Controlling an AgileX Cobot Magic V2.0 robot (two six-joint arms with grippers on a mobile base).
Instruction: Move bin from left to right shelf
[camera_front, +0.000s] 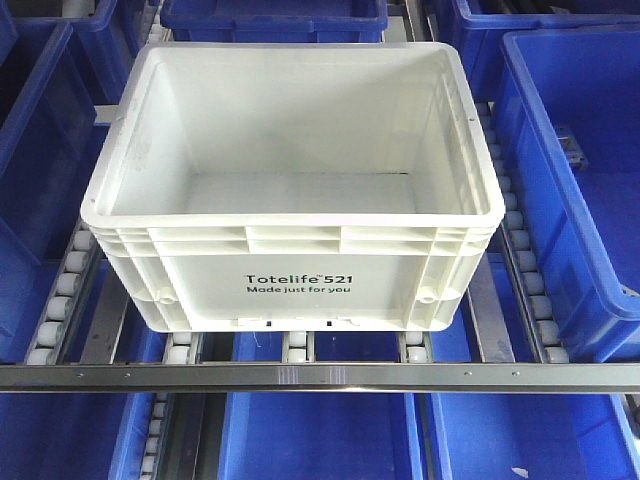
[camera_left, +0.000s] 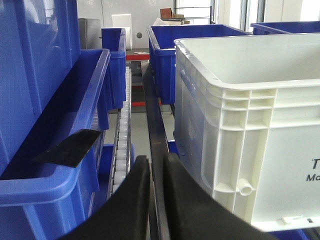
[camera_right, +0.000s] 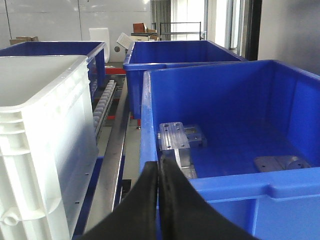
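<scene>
The bin (camera_front: 290, 280) is a large white tote printed "Totelife 521". It stands empty on the roller shelf in the middle of the front view, and neither gripper shows in that view. In the left wrist view the bin (camera_left: 250, 125) is on the right. My left gripper (camera_left: 158, 157) sits low beside the bin's left front corner, over a dark rail, its jaws a narrow slit apart and holding nothing. In the right wrist view the bin (camera_right: 40, 125) is on the left. My right gripper (camera_right: 160, 164) is shut and empty at the rim of a blue bin (camera_right: 225, 100).
Blue bins flank the white one: left blue bin (camera_front: 40, 150) (camera_left: 60, 100), right blue bin (camera_front: 580, 200), more behind and below. Metal blocks (camera_right: 180, 136) lie in the right bin. Roller tracks (camera_front: 68, 280) run under the bins, and a steel front rail (camera_front: 320, 376) crosses the shelf edge.
</scene>
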